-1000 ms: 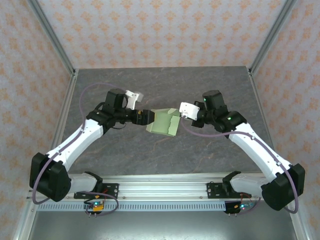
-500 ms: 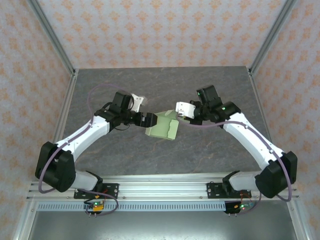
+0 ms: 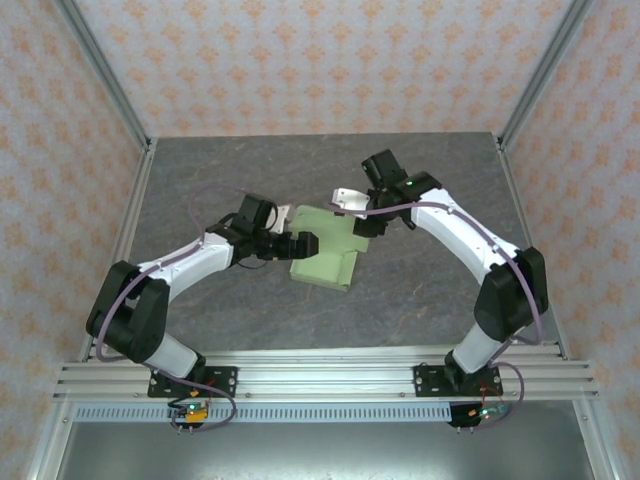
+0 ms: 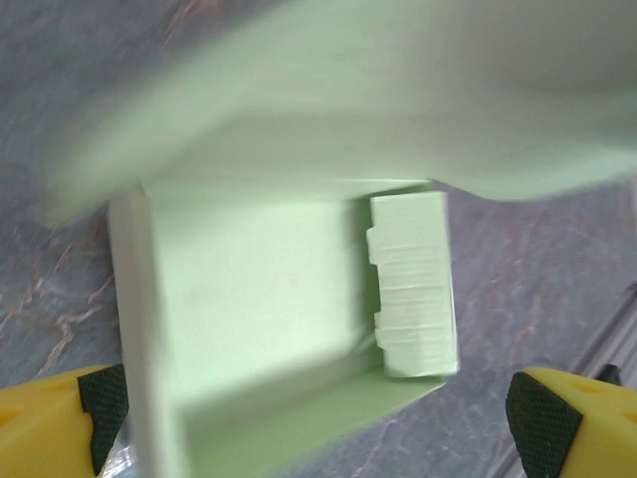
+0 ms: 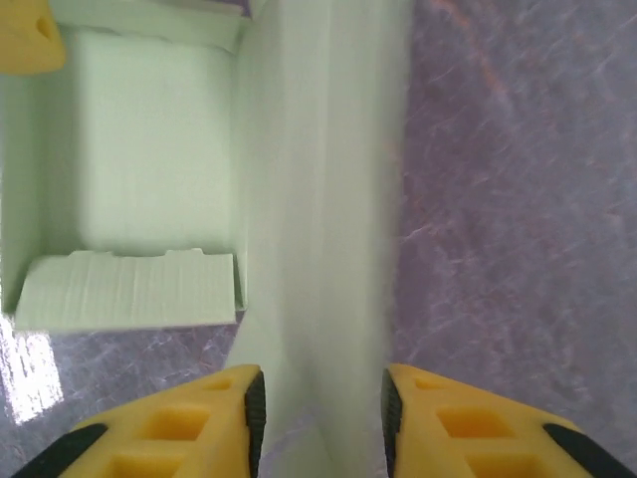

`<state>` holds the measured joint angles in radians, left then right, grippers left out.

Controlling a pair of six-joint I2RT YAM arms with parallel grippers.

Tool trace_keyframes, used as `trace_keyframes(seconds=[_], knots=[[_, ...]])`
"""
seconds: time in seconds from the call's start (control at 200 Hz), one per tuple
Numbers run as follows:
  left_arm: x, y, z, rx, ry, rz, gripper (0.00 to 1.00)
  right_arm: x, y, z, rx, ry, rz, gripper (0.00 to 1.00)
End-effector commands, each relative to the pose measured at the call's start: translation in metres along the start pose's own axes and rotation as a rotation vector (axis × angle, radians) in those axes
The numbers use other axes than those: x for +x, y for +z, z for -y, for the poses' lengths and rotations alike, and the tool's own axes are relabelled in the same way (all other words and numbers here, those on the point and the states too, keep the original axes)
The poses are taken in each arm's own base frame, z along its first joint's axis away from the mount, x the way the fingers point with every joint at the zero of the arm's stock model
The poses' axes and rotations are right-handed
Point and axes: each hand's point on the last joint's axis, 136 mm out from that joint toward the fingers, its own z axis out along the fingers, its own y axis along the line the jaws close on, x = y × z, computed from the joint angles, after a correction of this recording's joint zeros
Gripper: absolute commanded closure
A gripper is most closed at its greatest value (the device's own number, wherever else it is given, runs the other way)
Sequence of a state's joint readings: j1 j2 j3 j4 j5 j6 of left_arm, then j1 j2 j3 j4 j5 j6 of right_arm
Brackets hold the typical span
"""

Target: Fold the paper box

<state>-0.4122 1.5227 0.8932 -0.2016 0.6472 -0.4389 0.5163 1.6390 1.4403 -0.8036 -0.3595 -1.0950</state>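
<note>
Right gripper fingers astride upright flap of pale green card paper box; pinch cannot be told. Left gripper spread wide at box's left end. Box lain on grey table. Flap best creased slowly, base braced.

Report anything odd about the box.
Nothing looks torn. The box lies askew on the table, only half formed, with one ridged tab folded inward at one end.
</note>
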Motion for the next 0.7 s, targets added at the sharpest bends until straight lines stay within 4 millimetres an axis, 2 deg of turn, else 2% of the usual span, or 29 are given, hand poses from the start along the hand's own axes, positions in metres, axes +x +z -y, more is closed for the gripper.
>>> trace_keyframes(seconds=[0.0,0.085,0.18,0.245,0.255,0.29,0.335,0.365,0.39,0.425,0.491,0.566,0.606,0.696], knots=[[-0.013,0.002,0.000,-0.013,-0.029,0.068,0.00,-0.010,-0.017,0.011,0.098,0.052,0.062,0.55],[-0.011,0.005,-0.006,-0.035,-0.053,0.067,0.00,-0.017,-0.033,0.019,0.190,0.106,0.149,0.51],[-0.010,0.004,-0.020,-0.100,-0.114,0.081,0.01,-0.025,-0.063,0.031,0.298,0.264,0.248,0.50],[-0.008,0.000,-0.028,-0.146,-0.147,0.093,0.04,-0.025,-0.091,0.045,0.407,0.481,0.343,0.49],[-0.007,-0.001,-0.029,-0.150,-0.150,0.094,0.04,-0.024,-0.097,0.049,0.430,0.561,0.372,0.48],[-0.006,-0.003,-0.031,-0.165,-0.155,0.096,0.07,-0.016,-0.113,0.056,0.494,0.756,0.427,0.45],[-0.005,-0.006,-0.031,-0.174,-0.149,0.092,0.12,-0.002,-0.126,0.056,0.522,1.005,0.482,0.46],[-0.004,-0.007,-0.031,-0.182,-0.136,0.084,0.15,0.006,-0.120,0.048,0.489,1.138,0.479,0.49],[-0.002,-0.007,-0.031,-0.191,-0.124,0.073,0.19,0.008,-0.126,0.037,0.458,1.214,0.510,0.52],[0.002,-0.007,-0.034,-0.225,-0.110,0.054,0.25,0.013,-0.116,0.021,0.423,1.307,0.493,0.57],[0.008,-0.006,-0.041,-0.305,-0.054,0.020,0.31,0.024,-0.098,-0.011,0.405,1.442,0.408,0.58],[0.015,-0.004,-0.051,-0.396,-0.015,-0.003,0.36,0.028,-0.076,-0.045,0.365,1.489,0.345,0.58],[0.017,-0.002,-0.053,-0.424,0.000,-0.009,0.42,0.030,-0.066,-0.060,0.370,1.478,0.329,0.57],[0.016,0.000,-0.059,-0.488,0.018,-0.006,0.44,0.037,-0.051,-0.081,0.370,1.460,0.303,0.56]])
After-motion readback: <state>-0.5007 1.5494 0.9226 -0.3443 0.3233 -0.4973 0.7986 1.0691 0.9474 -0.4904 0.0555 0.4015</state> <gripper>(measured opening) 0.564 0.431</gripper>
